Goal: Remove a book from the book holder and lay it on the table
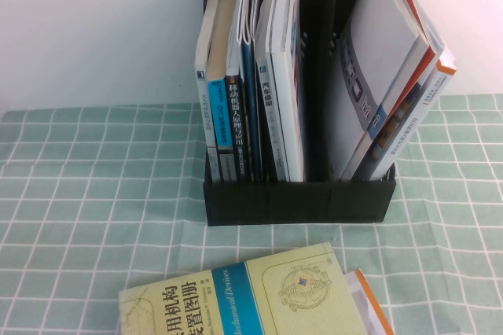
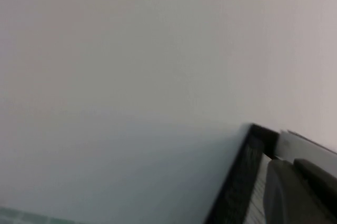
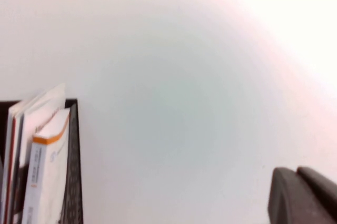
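Pale green cloth with a white grid covers the table, which meets a plain white wall across the upper part of the high view. At the centre stands the black book holder, its low front lip facing the camera. Its left slots are packed with upright books and magazines. In its right slot several lean to the right, among them a grey-covered magazine and a white volume with an orange band at its top corner.

At the bottom edge of the frame a pale yellow book with a blue band lies flat on the cloth. Just to its right, the book with the white cover and orange border also lies on the table, only one corner in view, touching or slipped under the yellow one.

Neither arm appears in the high view. The left gripper shows as a dark shape in the lower right of its wrist view, near the holder's perforated wall, facing the white wall; it is clenched. The right gripper is likewise a dark shape at lower right, facing the wall, well apart from the holder's end at lower left; it is clenched too.
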Available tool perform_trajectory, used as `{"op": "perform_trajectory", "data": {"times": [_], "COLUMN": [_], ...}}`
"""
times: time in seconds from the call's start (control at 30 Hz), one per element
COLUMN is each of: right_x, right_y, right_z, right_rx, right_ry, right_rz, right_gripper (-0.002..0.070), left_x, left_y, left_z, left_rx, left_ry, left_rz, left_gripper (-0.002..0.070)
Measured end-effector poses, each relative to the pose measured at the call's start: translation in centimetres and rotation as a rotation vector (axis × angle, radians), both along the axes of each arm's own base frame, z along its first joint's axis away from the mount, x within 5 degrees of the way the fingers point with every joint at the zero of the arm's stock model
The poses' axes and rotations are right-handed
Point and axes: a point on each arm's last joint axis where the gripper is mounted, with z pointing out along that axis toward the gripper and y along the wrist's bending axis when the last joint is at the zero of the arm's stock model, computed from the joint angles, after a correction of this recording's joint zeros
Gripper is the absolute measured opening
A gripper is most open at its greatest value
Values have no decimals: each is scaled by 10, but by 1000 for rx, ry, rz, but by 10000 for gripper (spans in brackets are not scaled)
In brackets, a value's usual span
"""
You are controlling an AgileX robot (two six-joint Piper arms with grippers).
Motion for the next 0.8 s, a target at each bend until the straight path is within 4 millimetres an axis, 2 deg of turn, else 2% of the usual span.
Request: {"op": "perform_trajectory", "data": {"times": [0.1,0.2,0.33,0.53,0.67,0.8], "right_x": [-2,-7,-17,-15,1,18], "right_y": [0,1,5,8,8,7], "right_z": [9,31,63,95,98,96], "right_rx": [-14,-49,-208,-338,-338,-322], "right_ry": [-49,-56,-28,125,243,299], "right_rz": [-10,-4,-10,23,56,64], "right_gripper": [-2,-2,-2,-2,-2,-2], "left_x": [-10,-19,-12,15,39,69], "left_y": [-8,-11,-8,-16,-34,-60], "left_z": [30,62,77,84,99,114], "left_rx": [46,193,312,203,186,214], "left_ry": [115,215,273,425,559,569], "left_rz": [-93,-105,-53,-143,-333,-619], "left_gripper": [-3,-3,-3,-3,-3,-3]}}
